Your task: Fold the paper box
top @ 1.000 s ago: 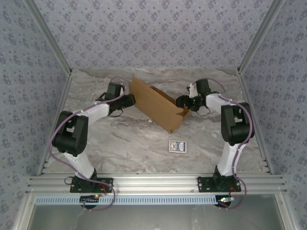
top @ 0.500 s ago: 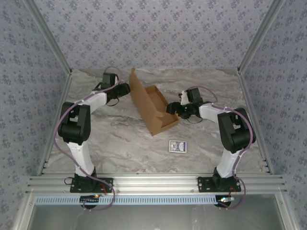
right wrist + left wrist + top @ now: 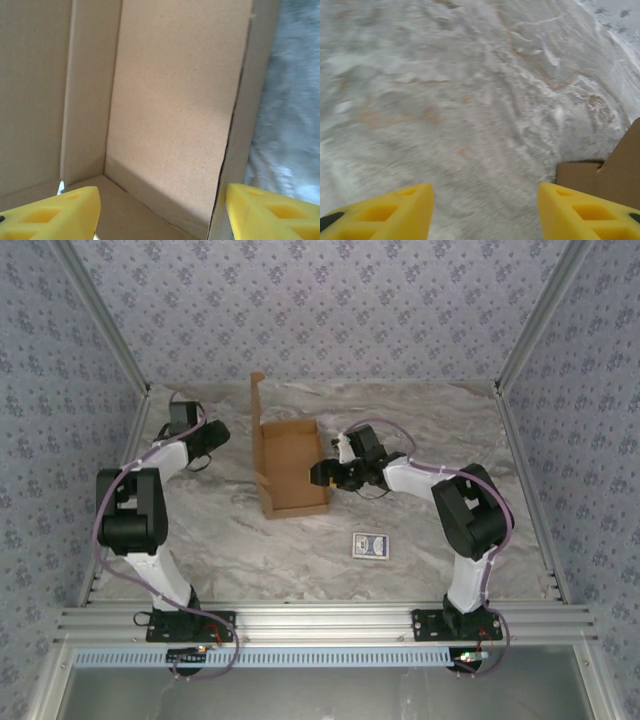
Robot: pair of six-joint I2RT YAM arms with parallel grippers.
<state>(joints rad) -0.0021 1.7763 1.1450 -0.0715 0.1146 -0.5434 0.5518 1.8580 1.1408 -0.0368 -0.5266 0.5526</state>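
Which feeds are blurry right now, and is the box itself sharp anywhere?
Left wrist: table smeared, soft throughout. Right wrist: paper box interior sharp, table strip at right blurred. Top external: evenly lit, sharp, no glare.

Top cam overhead; both wrist cams near box [image 3: 290, 465].

The paper box [image 3: 290, 470] and blue card [image 3: 370, 545] interrupt otherwise bare table [image 3: 220, 530].
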